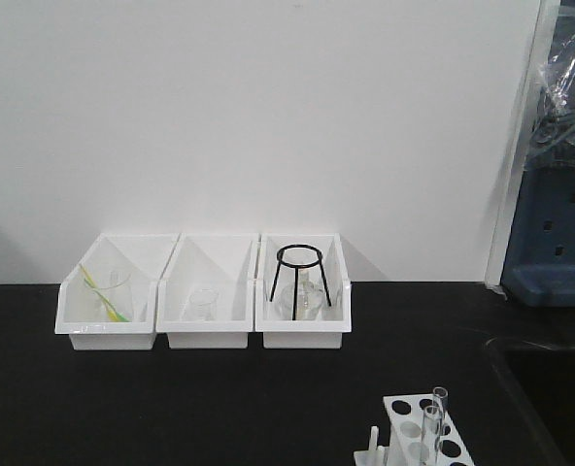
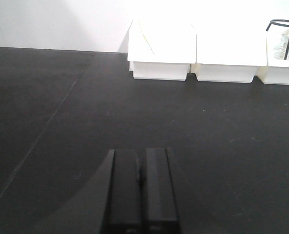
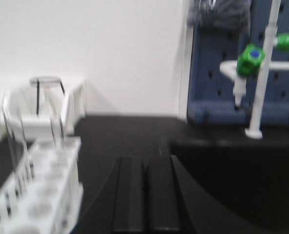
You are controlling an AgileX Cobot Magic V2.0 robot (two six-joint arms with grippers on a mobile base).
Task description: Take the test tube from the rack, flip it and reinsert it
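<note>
The white test tube rack (image 1: 425, 437) stands at the front right of the black table, with two clear test tubes (image 1: 435, 417) upright in its holes. In the right wrist view the rack (image 3: 42, 195) is at the left with the tubes (image 3: 51, 117) standing in it. My right gripper (image 3: 145, 161) is shut and empty, to the right of the rack and apart from it. My left gripper (image 2: 141, 156) is shut and empty, low over bare black table, far from the rack. Neither gripper shows in the front view.
Three white open bins (image 1: 205, 335) stand in a row at the back; the right one holds a black ring tripod (image 1: 298, 277) and glassware. A recessed black sink (image 3: 242, 180) lies right of the right gripper, a blue pegboard (image 3: 242, 73) and white tap (image 3: 259, 73) behind it.
</note>
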